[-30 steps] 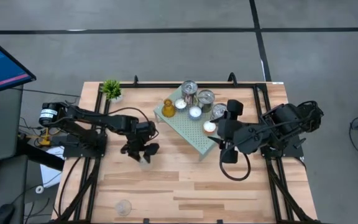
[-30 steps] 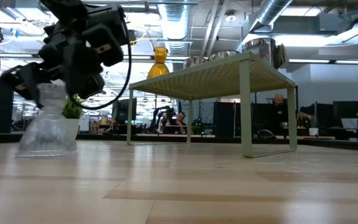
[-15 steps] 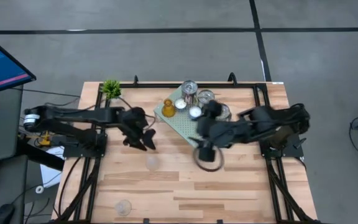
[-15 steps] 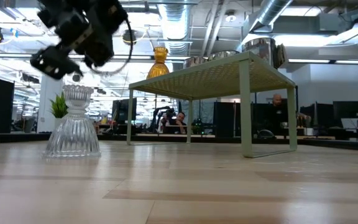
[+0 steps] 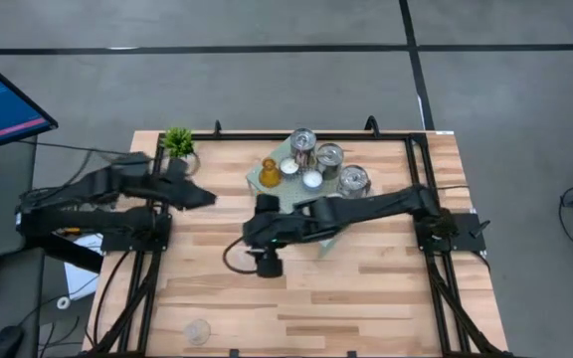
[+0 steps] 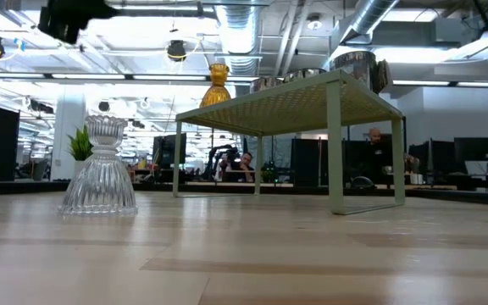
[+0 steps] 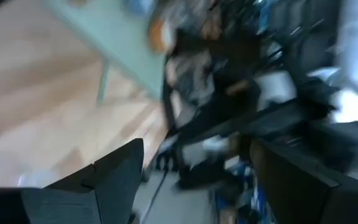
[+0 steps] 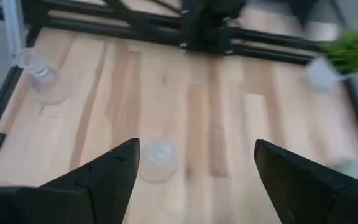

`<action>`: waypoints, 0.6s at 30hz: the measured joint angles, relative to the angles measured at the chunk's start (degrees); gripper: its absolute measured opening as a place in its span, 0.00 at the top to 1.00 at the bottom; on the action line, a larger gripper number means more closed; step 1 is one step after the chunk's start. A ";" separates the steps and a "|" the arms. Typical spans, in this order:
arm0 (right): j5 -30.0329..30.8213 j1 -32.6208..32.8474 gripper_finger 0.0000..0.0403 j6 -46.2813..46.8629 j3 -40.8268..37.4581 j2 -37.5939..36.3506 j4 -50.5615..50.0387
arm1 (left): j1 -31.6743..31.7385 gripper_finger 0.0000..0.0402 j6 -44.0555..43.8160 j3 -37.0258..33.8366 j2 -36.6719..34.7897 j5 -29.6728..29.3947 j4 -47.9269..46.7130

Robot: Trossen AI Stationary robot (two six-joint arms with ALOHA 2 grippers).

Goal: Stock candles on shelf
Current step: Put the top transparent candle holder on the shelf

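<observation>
A clear ribbed glass candle holder (image 6: 100, 169) stands upright on its wide base on the wooden table, left of the shelf; it also shows in the right wrist view (image 8: 157, 160). The mint-green shelf (image 5: 267, 171) carries silver tins (image 5: 302, 141), an amber glass candle (image 5: 270, 172) and white tealights (image 5: 312, 179). My right gripper (image 5: 250, 237) is open, reaching across the table in front of the shelf, and hangs above the holder, ahead of its fingers (image 8: 197, 186). My left gripper (image 5: 207, 197) is open and empty, high at the table's left.
A second clear glass holder (image 5: 197, 330) stands near the table's front edge. A small green potted plant (image 5: 178, 142) stands at the far left corner. The right arm lies across the shelf's near corner. Bare wood stretches along the front half of the table.
My left gripper has set the glass holder upright on the table, let go, risen and drawn back toward the table's left edge. My right arm has swung from beside the shelf's right end toward the table's left, over the holder.
</observation>
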 joint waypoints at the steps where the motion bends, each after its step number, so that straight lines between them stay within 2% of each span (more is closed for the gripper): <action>1: -1.10 -0.18 0.24 -0.05 -0.01 1.33 1.25 | 0.00 0.26 0.79 0.00 -1.94 -2.04 -0.01; 5: -5.98 -1.09 0.24 -0.04 -0.03 5.20 8.01 | 0.00 0.26 3.12 0.05 -7.85 -8.37 0.26; 8: -6.91 -1.09 0.24 -1.26 -0.03 7.10 11.52 | 0.00 0.26 3.47 0.03 -10.20 -10.19 0.07; 13: -7.58 -1.05 0.24 -2.52 0.01 11.02 14.77 | -0.02 0.26 5.58 0.02 -11.52 -10.42 0.57; 18: -7.60 -0.79 0.24 0.35 -0.03 14.33 13.26 | -0.04 0.26 6.07 0.02 -10.18 -10.49 0.75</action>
